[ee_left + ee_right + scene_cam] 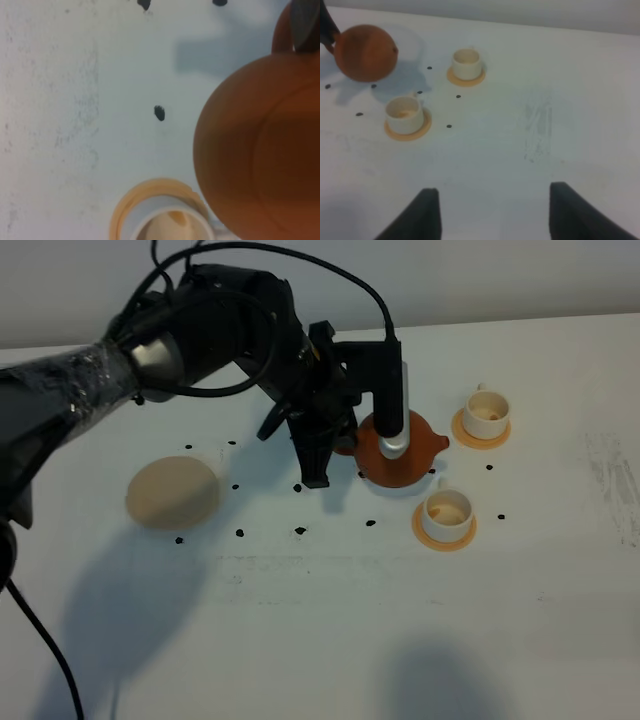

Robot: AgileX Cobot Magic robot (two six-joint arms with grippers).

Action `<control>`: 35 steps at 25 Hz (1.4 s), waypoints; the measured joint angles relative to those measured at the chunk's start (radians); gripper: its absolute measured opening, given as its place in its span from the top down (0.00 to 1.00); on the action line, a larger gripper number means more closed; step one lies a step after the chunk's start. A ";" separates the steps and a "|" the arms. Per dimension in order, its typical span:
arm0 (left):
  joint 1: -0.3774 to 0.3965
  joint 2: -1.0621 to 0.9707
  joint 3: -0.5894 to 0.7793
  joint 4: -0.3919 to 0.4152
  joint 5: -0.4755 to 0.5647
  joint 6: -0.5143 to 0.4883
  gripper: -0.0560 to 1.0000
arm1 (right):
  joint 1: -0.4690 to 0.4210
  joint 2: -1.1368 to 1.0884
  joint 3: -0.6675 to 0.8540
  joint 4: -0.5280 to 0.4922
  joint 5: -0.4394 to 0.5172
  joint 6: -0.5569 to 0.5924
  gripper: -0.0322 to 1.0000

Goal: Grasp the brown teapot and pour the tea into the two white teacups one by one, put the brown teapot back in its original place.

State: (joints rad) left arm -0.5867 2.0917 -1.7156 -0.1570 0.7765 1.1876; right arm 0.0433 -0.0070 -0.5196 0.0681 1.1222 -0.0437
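At the left of the desk (320, 630) the cream coaster (172, 492) lies bare, well apart from everything else. Right of it, the left pincer (338, 445) is clamped on the loop handle of the brown teapot (402, 455). The pot seems lifted just clear of the desk to the left of the two cups. It is roughly level, with its spout (440, 440) aimed rightward into the gap rather than over either rim. The near teacup (446, 510) sits on its orange saucer (445, 542) just in front of the pot, and the left wrist view shows it close under the pot's belly. The far teacup (486, 412) stands on its own saucer, further right and back. Whether either cup holds tea I cannot tell. Pouring looks to be the step in hand. To do it well, bring the spout squarely over one cup's mouth first, then roll the wrist slowly so the stream lands inside. Keep the belly clear of the cup, and level the pot before crossing to the other. The right pincer (493, 192), seen only from its own wrist, hovers off to the right with its fingers spread and nothing between them.
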 joint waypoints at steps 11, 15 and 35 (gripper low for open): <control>-0.018 0.005 0.000 0.029 -0.012 0.044 0.83 | 0.000 0.000 0.000 0.000 0.000 0.000 0.52; -0.019 0.005 0.000 0.054 0.011 0.051 0.83 | 0.000 0.000 0.000 0.000 0.000 0.000 0.52; -0.036 0.005 0.000 0.157 0.039 0.108 0.83 | 0.000 0.000 0.000 0.000 0.000 0.000 0.52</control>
State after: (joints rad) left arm -0.6226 2.0971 -1.7156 0.0000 0.8152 1.2954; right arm 0.0433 -0.0070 -0.5196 0.0681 1.1222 -0.0437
